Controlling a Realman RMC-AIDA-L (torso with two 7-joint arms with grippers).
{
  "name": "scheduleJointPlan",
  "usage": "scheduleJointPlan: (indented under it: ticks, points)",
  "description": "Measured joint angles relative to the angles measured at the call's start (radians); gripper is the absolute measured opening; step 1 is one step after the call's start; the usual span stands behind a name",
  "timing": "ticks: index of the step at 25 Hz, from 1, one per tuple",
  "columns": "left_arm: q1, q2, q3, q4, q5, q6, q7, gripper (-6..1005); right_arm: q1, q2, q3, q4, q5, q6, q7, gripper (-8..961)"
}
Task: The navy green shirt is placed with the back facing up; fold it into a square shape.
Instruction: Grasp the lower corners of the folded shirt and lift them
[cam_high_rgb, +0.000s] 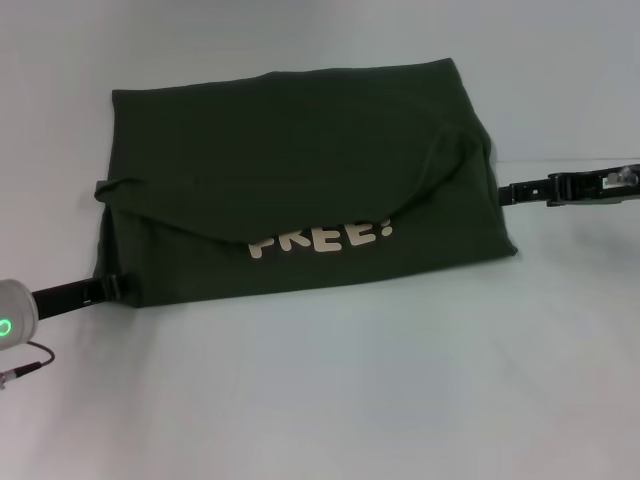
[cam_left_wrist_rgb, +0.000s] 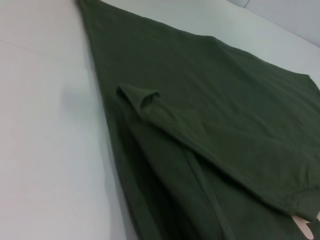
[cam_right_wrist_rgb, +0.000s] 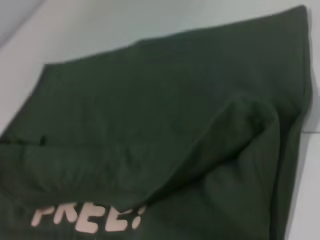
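Lying folded, navy green shirt (cam_high_rgb: 300, 180), long axis left-right.

1. The slim black metal left gripper (cam_high_rgb: 108, 287) juts from a rounded white wrist housing (cam_high_rgb: 14, 312) at 8 o'clock, bearing a glowing green ring light.
2. A thin black cable (cam_high_rgb: 28, 364) loops beneath.
3. The black jointed right gripper (cam_high_rgb: 520, 190) at 3 o'clock carries silvery fittings.

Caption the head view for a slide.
Partly folded navy green shirt on the white table, cream lettering half covered; left end effector and right end effector at its side edges.
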Motion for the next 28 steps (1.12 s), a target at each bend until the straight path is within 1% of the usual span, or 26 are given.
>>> scheduleJointPlan:
  ticks: [2,8,13,15,18,22,28]
  points:
    - [-0.001,0.0,-0.001,0.0,0.0,0.005,0.0,42,0.016,0.003,-0.001,0.0,-0.041,0.009,0.023,936]
    - [-0.001,0.0,0.0,0.0,0.0,0.008,0.0,42,0.038,0.029,-0.021,0.056,-0.092,0.098,0.026,936]
    - [-0.001,0.0,0.0,0.0,0.0,0.008,0.0,42,0.039,0.064,-0.061,0.086,-0.094,0.202,0.022,907]
    - [-0.001,0.0,0.0,0.0,0.0,0.008,0.001,42,0.039,0.083,-0.081,0.095,-0.095,0.247,0.02,906]
    - [-0.001,0.0,0.0,0.0,0.001,0.008,0.002,42,0.04,0.106,-0.1,0.108,-0.095,0.3,0.01,905]
    - [-0.001,0.0,0.0,0.0,0.002,0.008,0.002,42,0.043,0.126,-0.106,0.129,-0.096,0.356,-0.008,906]
    - [-0.001,0.0,0.0,0.0,0.004,0.008,0.003,42,0.051,0.147,-0.111,0.166,-0.096,0.429,-0.032,907]
